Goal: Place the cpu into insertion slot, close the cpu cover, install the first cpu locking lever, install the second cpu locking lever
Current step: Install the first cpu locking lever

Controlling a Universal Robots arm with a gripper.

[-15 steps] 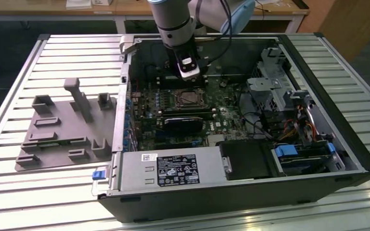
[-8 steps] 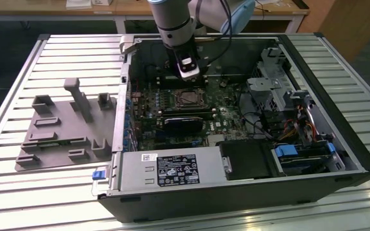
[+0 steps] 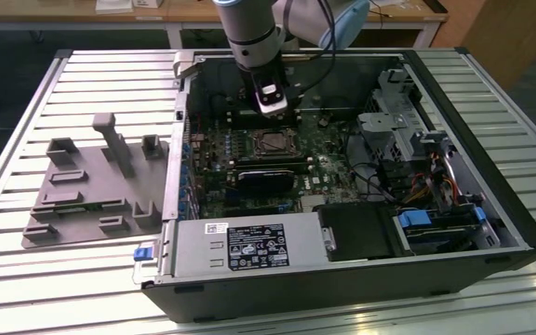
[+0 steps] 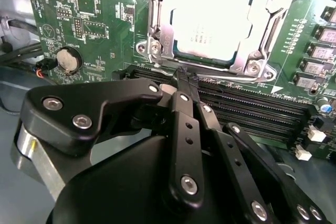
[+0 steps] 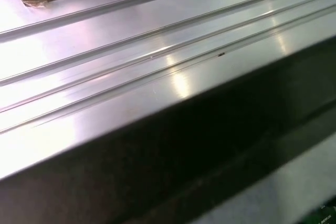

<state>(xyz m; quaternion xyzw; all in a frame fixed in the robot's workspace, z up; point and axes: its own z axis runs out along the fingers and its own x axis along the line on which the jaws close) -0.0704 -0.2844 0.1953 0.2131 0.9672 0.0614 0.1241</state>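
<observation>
We see the gripper (image 4: 185,81) w/ jaws pressed together, holding nothing. Just beyond the tips the cpu (image 4: 212,22) lies flat, the cpu cover (image 4: 157,24) closed around it.

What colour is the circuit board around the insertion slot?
The circuit board is green; the second wrist view shows it best.

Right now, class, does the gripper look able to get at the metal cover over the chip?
Probably yes. In the second wrist view the gripper sits close beside the cover, nothing lying between them, and the open case leaves room above.
</observation>
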